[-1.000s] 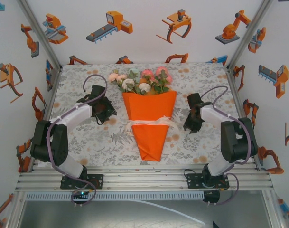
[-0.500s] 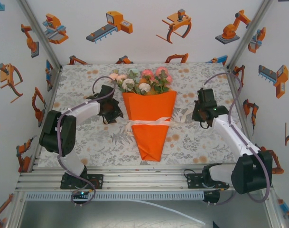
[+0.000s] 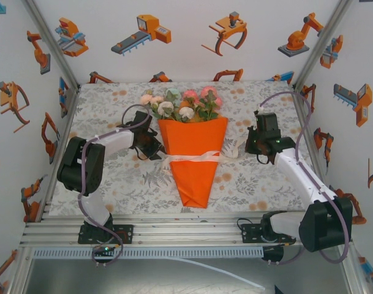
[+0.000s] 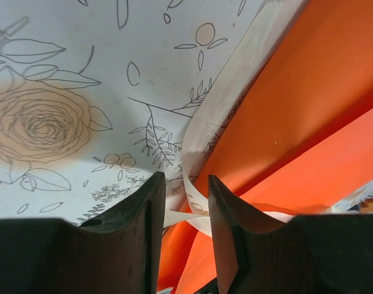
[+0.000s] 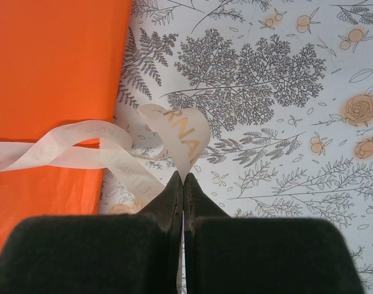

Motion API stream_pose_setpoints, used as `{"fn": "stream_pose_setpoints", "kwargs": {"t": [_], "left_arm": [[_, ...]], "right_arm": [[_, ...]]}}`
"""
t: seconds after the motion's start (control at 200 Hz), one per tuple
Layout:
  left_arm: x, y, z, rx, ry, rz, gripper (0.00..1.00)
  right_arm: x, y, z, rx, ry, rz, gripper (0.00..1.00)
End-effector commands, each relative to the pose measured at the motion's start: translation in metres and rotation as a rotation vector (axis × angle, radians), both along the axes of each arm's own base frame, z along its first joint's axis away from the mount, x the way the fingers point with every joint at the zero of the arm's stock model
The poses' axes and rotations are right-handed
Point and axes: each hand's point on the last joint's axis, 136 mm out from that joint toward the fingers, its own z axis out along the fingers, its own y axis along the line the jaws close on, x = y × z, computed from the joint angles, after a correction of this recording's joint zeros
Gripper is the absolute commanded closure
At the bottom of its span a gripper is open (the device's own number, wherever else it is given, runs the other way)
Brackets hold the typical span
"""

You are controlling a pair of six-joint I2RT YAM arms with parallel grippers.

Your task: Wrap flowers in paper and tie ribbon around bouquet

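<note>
- The bright-orange paper cone bouquet (image 3: 195, 177) lies centred on the leaf-print tablecloth (image 3: 125, 184), with the narrow cream-white ribbon (image 3: 187, 158) crossing its waist.
- The right gripper (image 5: 182, 179) is clamped on one ribbon end; the left gripper (image 4: 186, 180) straddles the other end, jaws apart.
- Best to clamp fully first, then pull both ends evenly outward.

Orange paper bouquet (image 3: 193, 138) flat, flowers (image 3: 183, 105) far end, cream ribbon (image 3: 192, 157) across middle.

Bright-orange paper (image 3: 192, 144), cream ribbon (image 5: 186, 131) with faint lettering, pink-white flowers (image 3: 183, 104), grey-orange leaf-print tablecloth (image 3: 113, 177)
</note>
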Motion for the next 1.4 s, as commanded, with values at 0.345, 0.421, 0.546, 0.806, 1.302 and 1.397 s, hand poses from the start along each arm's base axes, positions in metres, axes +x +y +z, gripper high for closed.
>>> {"fn": "stream_pose_setpoints", "kwargs": {"t": [0.345, 0.421, 0.546, 0.806, 1.302, 1.397], "left_arm": [[0.003, 0.038, 0.015, 0.026, -0.025, 0.078, 1.00], [0.006, 0.063, 0.028, 0.083, -0.050, 0.102, 1.00], [0.000, 0.095, 0.021, 0.073, -0.004, 0.181, 1.00], [-0.028, 0.169, -0.009, 0.056, 0.074, 0.372, 1.00], [-0.005, 0.159, 0.115, 0.274, -0.390, -0.038, 0.40], [-0.006, 0.112, 0.163, 0.408, -0.615, -0.404, 0.34]], "right_arm": [[0.005, -0.098, 0.051, -0.283, -0.134, -0.399, 1.00], [0.011, -0.120, 0.050, -0.136, -0.151, -0.485, 1.00], [0.014, -0.144, 0.024, -0.008, -0.079, -0.610, 1.00], [-0.033, -0.221, -0.033, 0.158, 0.023, -1.049, 1.00], [0.018, -0.102, 0.021, 0.362, -0.180, -0.308, 0.29], [0.014, -0.006, 0.035, 0.309, -0.251, 0.049, 0.30]]}}
